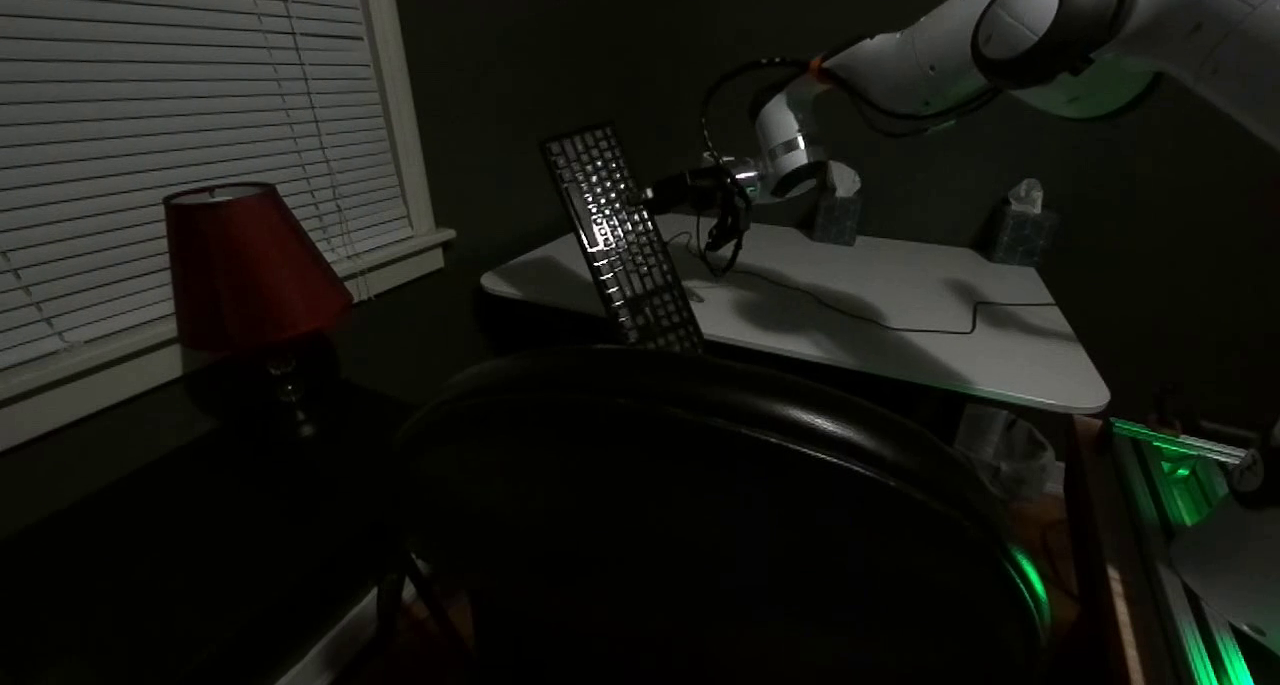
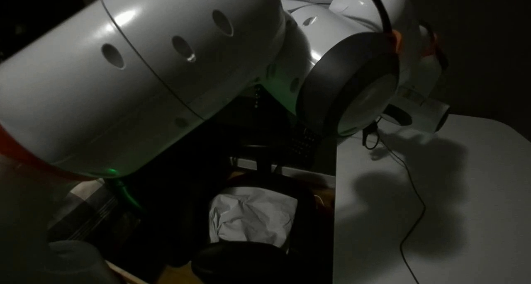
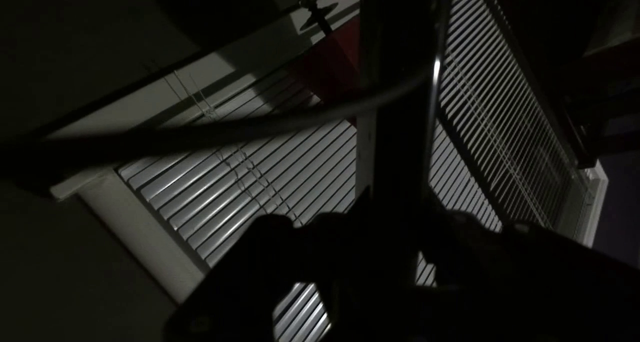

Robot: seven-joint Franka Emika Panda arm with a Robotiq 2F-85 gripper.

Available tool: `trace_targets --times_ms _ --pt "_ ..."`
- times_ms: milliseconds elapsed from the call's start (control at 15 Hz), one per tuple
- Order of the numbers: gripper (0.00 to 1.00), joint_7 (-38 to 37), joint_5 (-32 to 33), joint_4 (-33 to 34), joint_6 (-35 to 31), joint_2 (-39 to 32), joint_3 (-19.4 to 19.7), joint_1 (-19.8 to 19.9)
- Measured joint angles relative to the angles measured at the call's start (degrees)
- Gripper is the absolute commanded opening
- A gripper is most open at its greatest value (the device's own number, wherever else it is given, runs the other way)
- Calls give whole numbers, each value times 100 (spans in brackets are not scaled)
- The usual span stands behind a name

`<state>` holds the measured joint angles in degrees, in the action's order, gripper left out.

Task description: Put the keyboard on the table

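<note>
The black keyboard point(image 1: 632, 255) hangs steeply tilted in the air in an exterior view, in front of the left part of the white table point(image 1: 900, 290). My gripper point(image 1: 648, 197) holds it by its long edge. In the wrist view the keyboard point(image 3: 405, 107) is a dark upright bar seen edge-on between the two dark fingers of my gripper point(image 3: 397, 207). Some keys of the keyboard point(image 2: 305, 145) show dimly below the arm in an exterior view, where the gripper is hidden. The table point(image 2: 493, 201) also shows there.
A black chair back point(image 1: 700, 395) stands in front of the table. A thin cable point(image 1: 880, 325) runs across the tabletop. Two tissue boxes point(image 1: 838, 215) point(image 1: 1020, 233) stand at its rear edge. A red lamp point(image 1: 245, 265) is by the window. White crumpled material point(image 2: 253, 215) lies below table height.
</note>
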<state>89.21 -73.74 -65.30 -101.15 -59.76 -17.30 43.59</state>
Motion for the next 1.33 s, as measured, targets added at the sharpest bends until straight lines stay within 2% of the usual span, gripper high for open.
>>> trace_targets --times_ms 133,333,600,667,800,1133,1200,1333 --pt "5 -597 140 243 496 35 252 124" --pt "5 -1520 261 731 1295 16 946 104" --pt "5 -2669 1016 1494 1647 -222 1376 95" --pt "21 -2885 1232 1725 1726 -328 1466 66" --pt "21 -3119 1606 2140 1774 -553 1623 -17" --pt "21 -3230 1703 2491 1776 -799 1698 -106" --pt "5 -3234 1703 2497 1776 -800 1700 -106" --pt "5 -3238 1705 2502 1763 -803 1714 -109"
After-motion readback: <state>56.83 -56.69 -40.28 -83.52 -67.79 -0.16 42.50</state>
